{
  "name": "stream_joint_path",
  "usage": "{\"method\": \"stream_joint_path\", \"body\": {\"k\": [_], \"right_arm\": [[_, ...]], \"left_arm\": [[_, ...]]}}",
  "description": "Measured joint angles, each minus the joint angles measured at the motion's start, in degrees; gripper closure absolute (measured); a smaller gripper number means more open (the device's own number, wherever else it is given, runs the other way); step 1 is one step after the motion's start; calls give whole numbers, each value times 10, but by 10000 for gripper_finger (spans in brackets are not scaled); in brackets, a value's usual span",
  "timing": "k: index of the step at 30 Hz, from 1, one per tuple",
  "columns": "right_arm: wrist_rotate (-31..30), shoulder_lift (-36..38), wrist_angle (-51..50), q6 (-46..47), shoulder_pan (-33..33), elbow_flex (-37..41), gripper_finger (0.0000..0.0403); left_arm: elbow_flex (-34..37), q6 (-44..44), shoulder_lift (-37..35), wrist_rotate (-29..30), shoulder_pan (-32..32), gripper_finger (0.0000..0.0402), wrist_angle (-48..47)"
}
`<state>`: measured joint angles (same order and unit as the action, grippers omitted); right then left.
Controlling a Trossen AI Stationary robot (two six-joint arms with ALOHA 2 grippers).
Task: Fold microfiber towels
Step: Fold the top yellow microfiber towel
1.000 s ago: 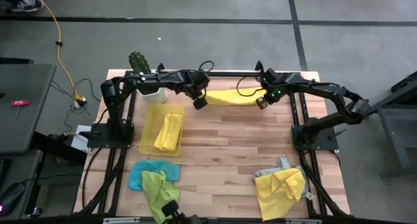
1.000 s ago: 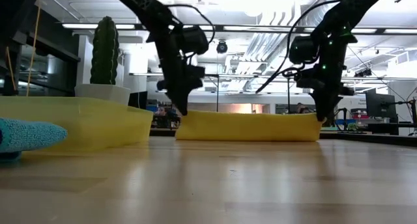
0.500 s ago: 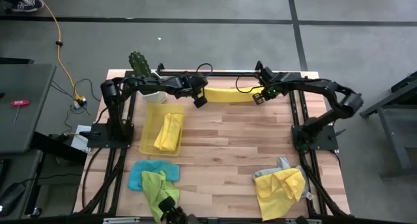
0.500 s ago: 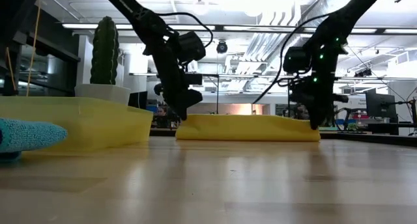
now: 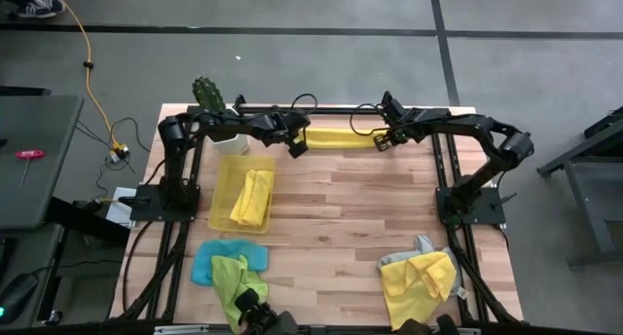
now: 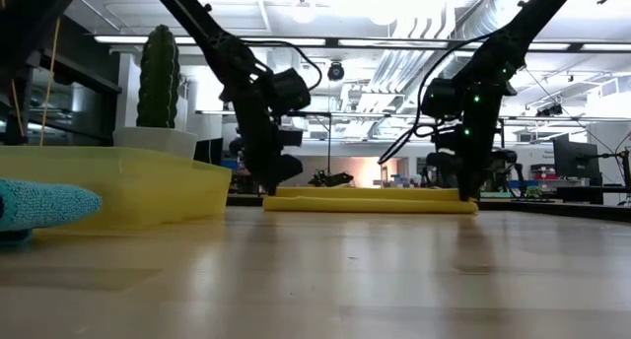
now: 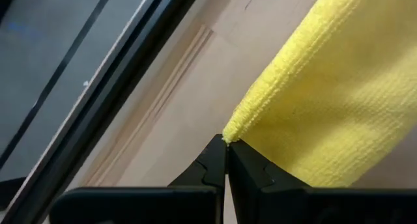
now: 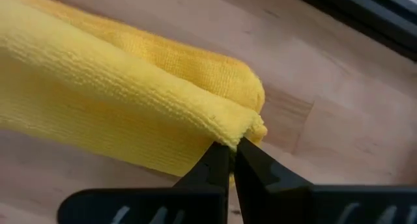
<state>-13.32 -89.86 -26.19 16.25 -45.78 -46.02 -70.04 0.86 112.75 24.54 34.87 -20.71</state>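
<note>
showing a yellow towel [image 5: 341,138] lying folded into a flat strip on the far edge of the wooden table [image 5: 360,218]. left gripper [image 5: 297,146], fingers pressed together, pinches one end corner of this towel; right gripper [image 5: 385,143], fingers likewise pinched, holds the opposite end. a yellow tray [image 5: 222,204] near the left arm contains another folded yellow cloth [image 5: 253,197]. blue cloth [image 5: 204,262] and green cloth [image 5: 234,277] lie at the near left; a crumpled yellow cloth [image 5: 417,281] on a grey cloth [image 5: 422,245] lies at the near right. a cactus [image 6: 158,78] stands beyond the tray.
</note>
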Motion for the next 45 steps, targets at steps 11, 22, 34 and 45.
{"method": "stream_joint_path", "body": {"k": [11, 22, 34, 45], "right_arm": [[-6, 0, 15, -2, 0, 0, 353], [-47, 8, 41, -25, 0, 0, 217], [32, 31, 76, -53, 8, 0, 198], [98, 31, 135, -55, 49, 0, 199]], "left_arm": [[0, -32, 21, 19, 0, 382, 25], [-37, -84, 16, 48, 0, 290, -21], [-66, -90, -25, -115, 0, 257, -61], [-66, -70, -14, -224, -11, 259, 26]]}}
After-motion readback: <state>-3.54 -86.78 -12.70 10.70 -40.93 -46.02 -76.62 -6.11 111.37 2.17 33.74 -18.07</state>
